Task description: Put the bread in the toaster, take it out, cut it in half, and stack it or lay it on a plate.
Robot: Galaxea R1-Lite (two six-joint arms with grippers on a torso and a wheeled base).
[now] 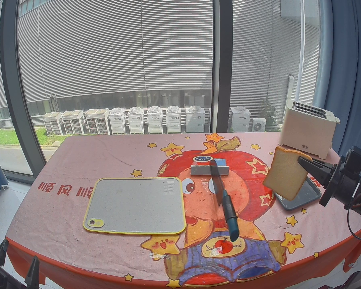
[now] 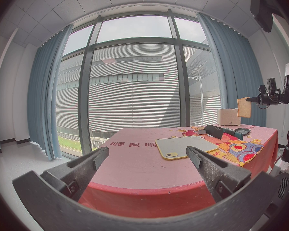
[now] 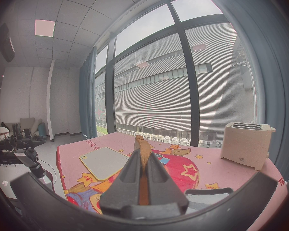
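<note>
Right pincer grips the bread slice upright — toaster just behind it; left pincer hangs open.

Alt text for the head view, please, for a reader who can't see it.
The right gripper holds a slice of bread upright in the air above a dark tray, near a white toaster. On the pink tablecloth lie a grey cutting board and a knife, its blade across a small rest.
</note>
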